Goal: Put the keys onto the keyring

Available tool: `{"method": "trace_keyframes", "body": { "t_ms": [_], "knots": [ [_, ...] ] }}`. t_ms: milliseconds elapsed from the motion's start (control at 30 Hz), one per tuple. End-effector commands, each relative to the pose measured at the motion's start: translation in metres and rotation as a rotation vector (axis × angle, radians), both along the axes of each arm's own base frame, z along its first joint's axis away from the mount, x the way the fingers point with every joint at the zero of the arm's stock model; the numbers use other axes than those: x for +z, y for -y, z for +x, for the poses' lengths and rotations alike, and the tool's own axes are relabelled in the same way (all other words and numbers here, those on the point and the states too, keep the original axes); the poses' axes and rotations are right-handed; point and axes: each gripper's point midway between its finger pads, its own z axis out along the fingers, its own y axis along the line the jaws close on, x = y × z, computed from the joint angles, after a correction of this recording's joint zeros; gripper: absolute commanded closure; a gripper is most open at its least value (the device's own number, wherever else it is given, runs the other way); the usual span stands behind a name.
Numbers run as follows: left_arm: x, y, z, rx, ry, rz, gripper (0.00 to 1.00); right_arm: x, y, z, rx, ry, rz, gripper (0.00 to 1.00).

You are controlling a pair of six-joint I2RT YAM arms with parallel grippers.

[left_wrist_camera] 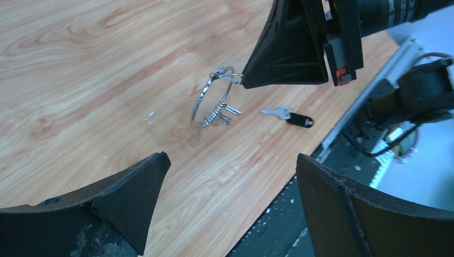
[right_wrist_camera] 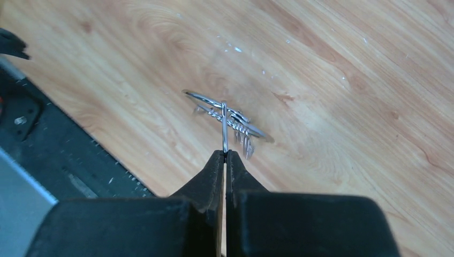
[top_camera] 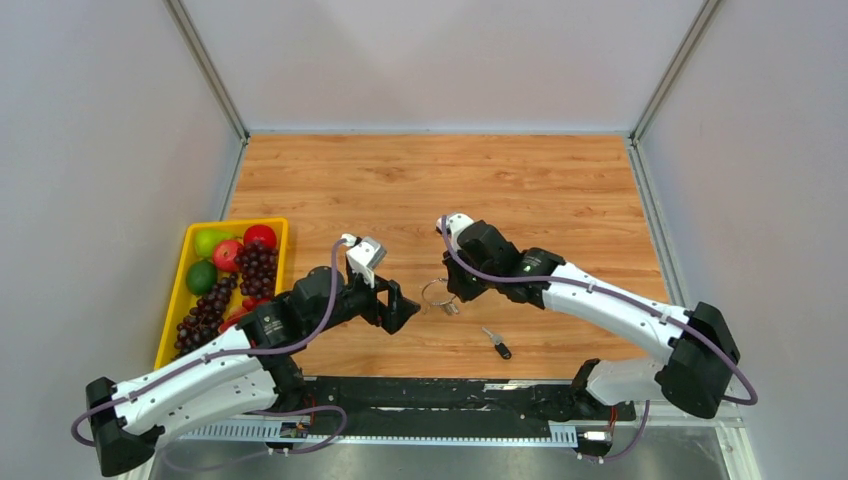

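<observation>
Your keyring [left_wrist_camera: 211, 101] is a thin shiny ring with little silver keys [left_wrist_camera: 219, 113] bunched on it, held upright over the wooden table [top_camera: 400, 180]. Your right claw [right_wrist_camera: 225, 155] is squeezed tight on its top. Your left claw [left_wrist_camera: 230, 160] is wide apart nearby, and the black-headed key [left_wrist_camera: 292, 116] lies flat close by.

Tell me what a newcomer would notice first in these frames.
The right gripper is shut on the thin keyring at mid-table, small keys bunched on it, with the open left gripper facing it. Next come a black-headed key lying alone close by, toward the near edge, and the yellow fruit tray at far left.
</observation>
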Motion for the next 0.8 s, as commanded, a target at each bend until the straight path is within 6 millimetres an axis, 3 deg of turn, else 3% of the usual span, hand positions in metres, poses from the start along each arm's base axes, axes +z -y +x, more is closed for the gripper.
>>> {"method": "trace_keyframes", "body": {
  "t_ms": [0,167,433,767],
  "knots": [
    [0.044,0.012,-0.020,-0.112,0.015,-0.130,0.00,0.049,0.007,-0.024,0.069,-0.033,0.029,1.00],
    [0.063,0.015,-0.037,-0.206,0.037,-0.193,0.00,0.084,0.010,-0.033,0.084,-0.026,0.072,1.00],
    [0.083,0.019,-0.049,-0.285,0.109,-0.282,0.00,0.118,0.003,-0.057,0.164,-0.100,0.150,1.00],
    [0.094,0.029,-0.049,-0.345,0.221,-0.343,0.00,0.136,0.000,-0.072,0.176,-0.179,0.151,1.00]
  ]
}}
